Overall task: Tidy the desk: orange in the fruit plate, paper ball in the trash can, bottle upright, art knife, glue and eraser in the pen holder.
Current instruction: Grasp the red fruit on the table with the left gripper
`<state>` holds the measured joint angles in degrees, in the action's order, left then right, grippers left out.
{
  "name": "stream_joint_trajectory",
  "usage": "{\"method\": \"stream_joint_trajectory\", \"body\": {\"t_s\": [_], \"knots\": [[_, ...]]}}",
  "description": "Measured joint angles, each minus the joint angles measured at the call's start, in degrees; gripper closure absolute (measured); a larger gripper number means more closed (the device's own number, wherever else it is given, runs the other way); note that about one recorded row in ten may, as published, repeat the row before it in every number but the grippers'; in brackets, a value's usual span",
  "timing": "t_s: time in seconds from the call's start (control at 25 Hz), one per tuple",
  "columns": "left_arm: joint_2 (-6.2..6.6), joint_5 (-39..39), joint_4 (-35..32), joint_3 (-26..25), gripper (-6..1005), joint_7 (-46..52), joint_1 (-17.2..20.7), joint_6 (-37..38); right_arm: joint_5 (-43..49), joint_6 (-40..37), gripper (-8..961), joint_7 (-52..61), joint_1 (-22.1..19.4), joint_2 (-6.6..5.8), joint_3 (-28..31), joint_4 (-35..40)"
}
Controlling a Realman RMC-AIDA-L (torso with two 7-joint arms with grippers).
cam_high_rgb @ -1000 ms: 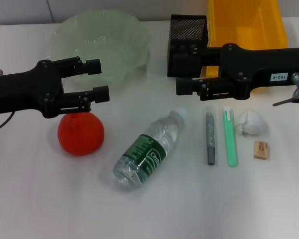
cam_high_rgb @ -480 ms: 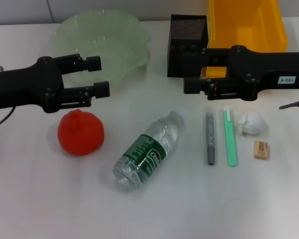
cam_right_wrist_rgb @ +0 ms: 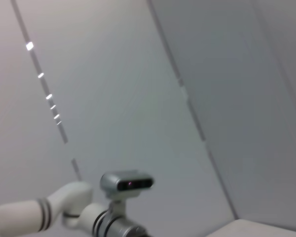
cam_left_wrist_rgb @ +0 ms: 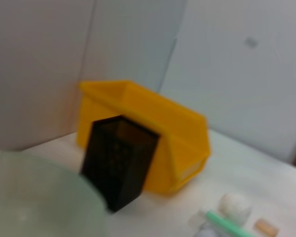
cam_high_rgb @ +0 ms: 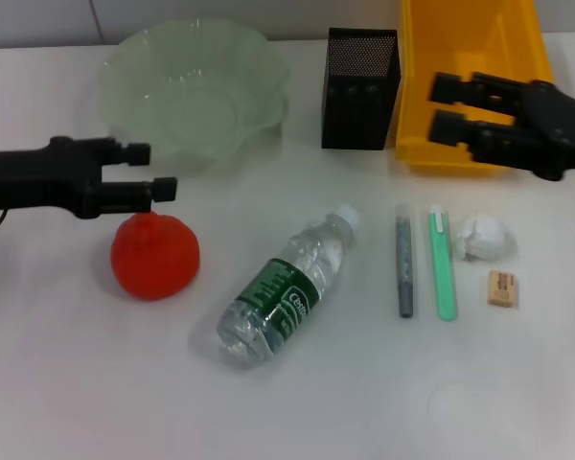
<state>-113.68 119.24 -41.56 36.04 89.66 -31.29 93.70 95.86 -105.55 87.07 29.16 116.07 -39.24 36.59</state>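
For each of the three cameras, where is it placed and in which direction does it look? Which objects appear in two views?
Head view: from the robot's head, forward and down onto the desk; shows the left pincer above the orange and the right pincer over the trash can.
Left wrist view: low, across the desk toward the pen holder; none of the robot shows.
Right wrist view: upward at walls; shows a white arm with a camera.
Shared by head and left wrist: pen holder, trash can, paper ball, eraser.

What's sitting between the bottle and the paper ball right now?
In the head view, two slim sticks lie side by side between the bottle and the paper ball: a grey one, then a green one.
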Motion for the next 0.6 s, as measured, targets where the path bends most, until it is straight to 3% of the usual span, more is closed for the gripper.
{"method": "stream_joint_trajectory", "body": {"t_s": [0.12, 0.32, 0.6], "knots": [[-0.27, 2.9, 0.0, 0.0, 231, 0.0, 1.0, -3.2, 0.0, -1.0, 223, 0.0, -3.0, 0.08, 2.9, -0.2], [-0.77, 6.8, 0.5, 0.0, 231, 0.9, 2.2, -6.2, 0.0, -1.5, 223, -0.1, -4.2, 0.08, 5.2, -1.0], [-1.85, 7.3, 0.6, 0.0, 230, 0.6, 2.6, -6.5, 0.1, -0.9, 223, -0.1, -3.2, 0.06, 5.0, -1.0]]}}
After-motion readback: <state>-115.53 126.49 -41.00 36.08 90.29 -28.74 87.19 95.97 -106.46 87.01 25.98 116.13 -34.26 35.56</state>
